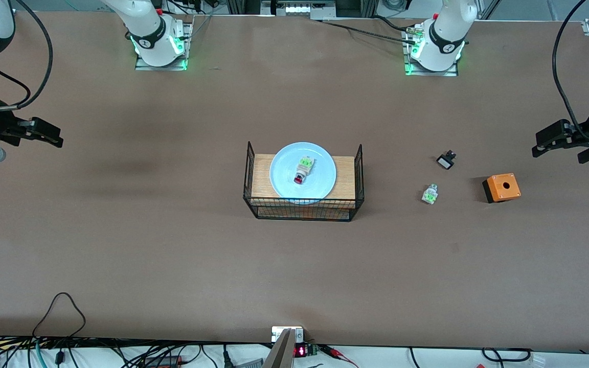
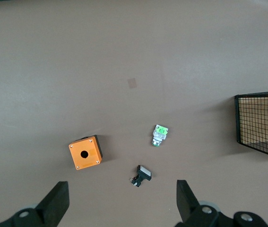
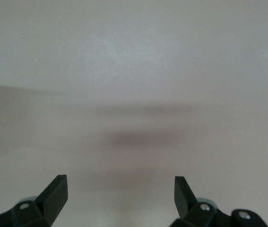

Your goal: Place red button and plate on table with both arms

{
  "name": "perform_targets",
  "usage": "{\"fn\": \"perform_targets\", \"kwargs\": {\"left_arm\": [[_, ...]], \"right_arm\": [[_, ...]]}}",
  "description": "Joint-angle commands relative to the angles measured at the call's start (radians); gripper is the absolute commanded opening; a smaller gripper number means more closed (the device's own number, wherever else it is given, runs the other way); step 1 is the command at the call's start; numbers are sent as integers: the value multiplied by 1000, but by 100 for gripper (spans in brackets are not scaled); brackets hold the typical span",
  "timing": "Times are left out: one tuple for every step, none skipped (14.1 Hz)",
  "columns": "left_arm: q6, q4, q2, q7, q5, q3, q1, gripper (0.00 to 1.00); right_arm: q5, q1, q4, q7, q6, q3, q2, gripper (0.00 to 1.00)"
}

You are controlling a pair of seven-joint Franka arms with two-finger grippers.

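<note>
The light-blue plate (image 1: pixel 302 173) lies on the wooden floor of a black wire basket (image 1: pixel 303 205) at the middle of the brown table (image 1: pixel 172 245). The red button (image 1: pixel 302 170) lies on the plate, red cap toward the front camera, green block away from it. My left gripper (image 1: pixel 539 145) is open and empty, up over the table's edge at the left arm's end; in the left wrist view its fingers (image 2: pixel 58 201) stand wide apart. My right gripper (image 1: pixel 57 138) is open and empty over bare table at the right arm's end; its fingers (image 3: pixel 54 193) are wide apart.
Between the basket and the left gripper lie a small green-and-white part (image 1: pixel 430 194) (image 2: pixel 159 135), a small black-and-white part (image 1: pixel 446 160) (image 2: pixel 142 175) and an orange box with a hole (image 1: pixel 501 187) (image 2: pixel 85 153). The basket's corner shows in the left wrist view (image 2: pixel 261 123). Cables run along the front edge.
</note>
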Motion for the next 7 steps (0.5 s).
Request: {"fn": "perform_targets", "kwargs": {"left_arm": [[-4,15,5,21,19,1,-3,100],[-4,15,5,19,18,1,-6,100],[-4,17,5,19,18,0,-10,100],[-4,17,5,18,18,-4,-12,100],[-4,15,5,18,16,-4,-12,100],[-4,15,5,18,16,-4,-13,100],[-4,15,5,15,16,-4,-19,100]], "right_arm": [[6,0,13,3,9,4,11,100],[9,2,13,3,15,4,15,100],[14,2,13,2,24,4,17,100],[16,6,12,3,28,7,18,100],[29,26,12,3,29,7,17,100],[54,52,13,3,29,7,17,100],[69,76,12,3,31,7,18,100]]}}
